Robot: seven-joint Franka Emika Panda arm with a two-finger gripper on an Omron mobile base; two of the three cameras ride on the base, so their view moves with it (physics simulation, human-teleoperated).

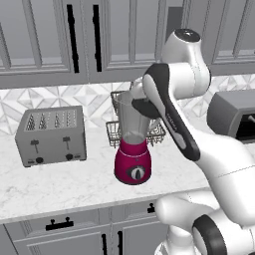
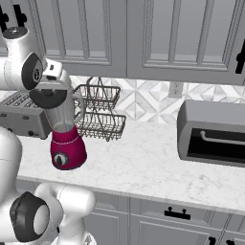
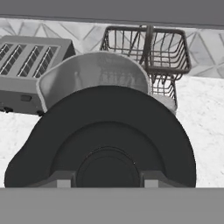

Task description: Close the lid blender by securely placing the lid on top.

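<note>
gripper (image 3: 107,183) clenched on the lid (image 3: 105,140), hovering just above the blender (image 1: 132,144) on the table (image 1: 60,184), seemingly off-centre toward the near rim of the jar, so liable to seat crooked or tip the jar if lowered without centring.

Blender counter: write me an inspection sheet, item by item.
Surface: white marbled counter.
Job's things: tall blender with magenta base and clear greyish jar stands upright; round near-black lid is carried at the jar's mouth, which is partly uncovered in the hand view, so not seated.
Clutter: grey four-slot toaster to the blender's left; dark wire rack behind it; grey toaster oven to the right.
Claw: claw shut on the lid, above the jar.
Cables: nothing seen.
Surroundings: grey cabinets above and below, patterned tile backsplash, wall outlet.
</note>
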